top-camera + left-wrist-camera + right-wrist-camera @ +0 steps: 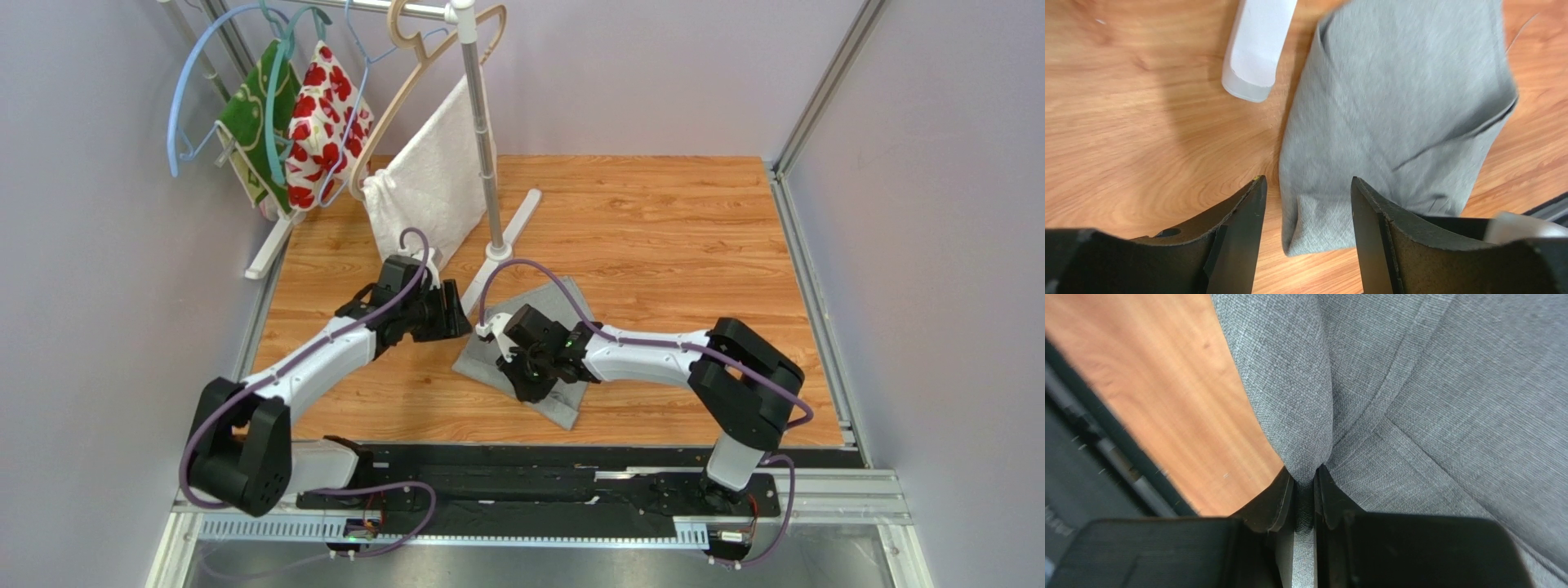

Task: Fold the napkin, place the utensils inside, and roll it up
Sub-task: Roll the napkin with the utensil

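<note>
The grey napkin (482, 358) lies folded on the wooden table between the two arms. My left gripper (454, 325) is at its left edge. In the left wrist view the left gripper (1306, 205) is open, and a corner of the napkin (1401, 92) lies between the jaws, untouched. My right gripper (518, 368) is at the napkin's front edge. In the right wrist view the right gripper (1305, 478) is shut on a pinched ridge of the napkin (1444, 386), drawing the cloth up into a fold. The dark utensil is not in view.
A clothes rack pole (482, 135) stands just behind the napkin. Its white foot (515, 227) reaches toward the cloth and shows in the left wrist view (1257, 49). A white towel (429, 184), a red-flowered fabric (325, 116) and hangers hang at the back left.
</note>
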### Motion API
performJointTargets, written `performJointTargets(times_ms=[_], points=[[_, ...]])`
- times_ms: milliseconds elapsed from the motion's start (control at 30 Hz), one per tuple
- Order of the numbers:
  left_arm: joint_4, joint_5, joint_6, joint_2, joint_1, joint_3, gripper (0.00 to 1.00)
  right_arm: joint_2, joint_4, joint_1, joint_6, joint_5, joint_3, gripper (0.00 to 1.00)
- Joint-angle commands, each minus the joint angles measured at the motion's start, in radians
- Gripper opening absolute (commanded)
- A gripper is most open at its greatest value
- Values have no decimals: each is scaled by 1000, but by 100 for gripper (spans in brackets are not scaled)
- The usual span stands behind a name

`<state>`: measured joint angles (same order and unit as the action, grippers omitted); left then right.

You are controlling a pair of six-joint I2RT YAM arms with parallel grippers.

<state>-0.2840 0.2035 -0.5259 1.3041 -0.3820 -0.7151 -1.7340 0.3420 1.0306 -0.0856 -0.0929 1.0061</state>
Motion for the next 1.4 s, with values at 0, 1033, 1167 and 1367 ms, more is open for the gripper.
performJointTargets(times_ms=[0, 1033, 1167, 1367], points=[[-43, -111, -11, -115, 3, 43, 62, -9, 114, -27, -40, -349, -60, 7], [368, 119, 1, -316, -57, 355, 55, -383, 161, -359, -91, -797, 160, 3], [397, 132, -2, -280, -64, 364, 52, -403, 160, -368, -101, -795, 169, 3], [413, 136, -17, -241, -81, 376, 43, -418, 149, -376, -115, -794, 170, 3]])
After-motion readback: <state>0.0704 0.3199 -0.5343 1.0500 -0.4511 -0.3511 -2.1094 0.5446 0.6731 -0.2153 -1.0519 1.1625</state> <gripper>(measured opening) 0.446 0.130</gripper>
